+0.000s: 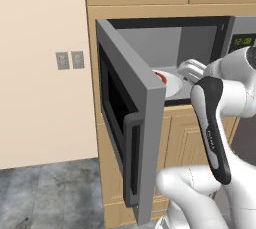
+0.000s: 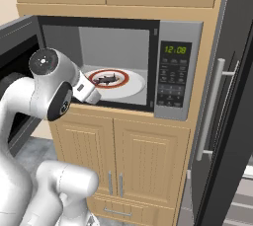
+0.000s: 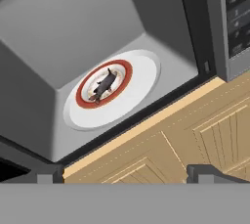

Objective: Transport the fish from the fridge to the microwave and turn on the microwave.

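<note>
The fish lies on a red-rimmed plate, small and dark, inside the microwave. The plate sits on the white turntable at the middle of the grey cavity floor. The same fish shows on the plate from the right base view.

The microwave door stands swung wide to the left, its bar handle facing out. The keypad and green clock sit to the right of the cavity.

The gripper is outside the cavity, in front of the opening and above the tan cabinet doors below. Its jaws stand wide apart, holding nothing. The fingertips are clear of plate and fish.

The dark fridge door stands at the far right, with its grey bar handle.
</note>
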